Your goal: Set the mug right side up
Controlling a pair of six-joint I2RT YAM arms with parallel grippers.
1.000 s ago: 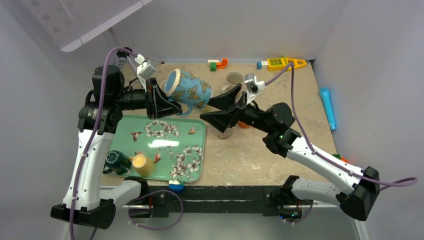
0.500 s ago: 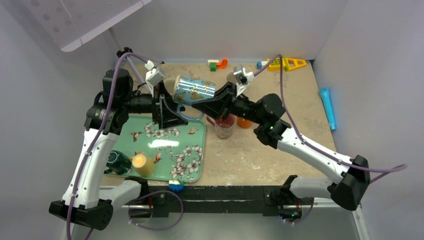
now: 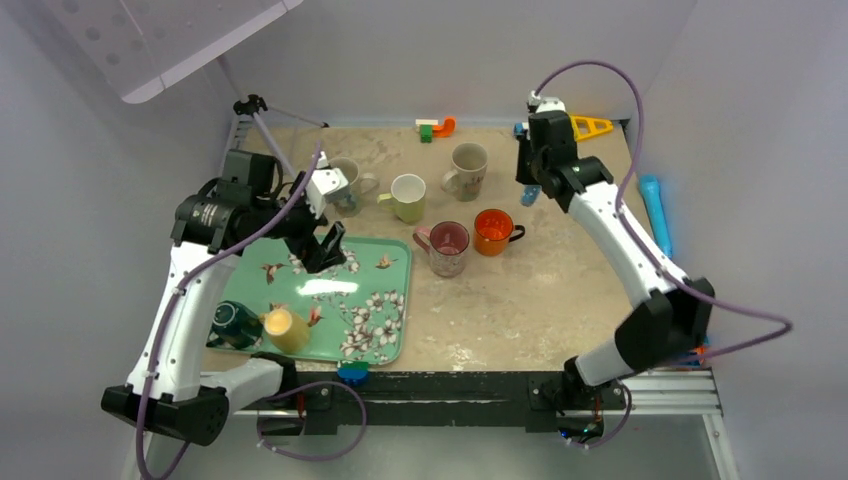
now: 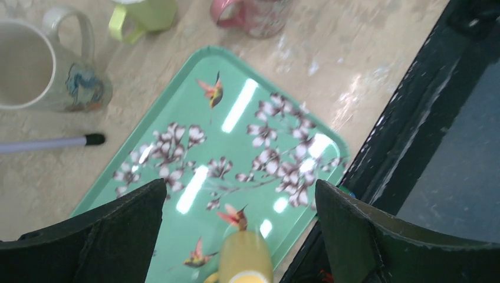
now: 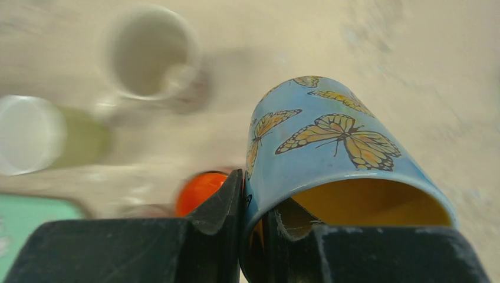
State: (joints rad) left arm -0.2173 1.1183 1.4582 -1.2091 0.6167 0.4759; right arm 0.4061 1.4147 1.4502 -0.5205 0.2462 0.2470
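Between the jaws of the right gripper [image 5: 252, 197]: butterfly mug [image 5: 330, 141], pinched by its rim wall, one finger inside, likely for rotating it upright. Left gripper [image 4: 240, 191] spread wide, empty, above tray [image 4: 236, 144].

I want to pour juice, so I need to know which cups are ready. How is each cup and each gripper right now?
butterfly mug: held by its rim, in the air
right gripper: shut on the butterfly mug
left gripper: open, empty
white mug: upright
light green mug: upright
beige mug: upright
pink mug: upright
orange mug: upright
dark green mug: upside down, at the tray's edge
yellow cup: upside down on the tray
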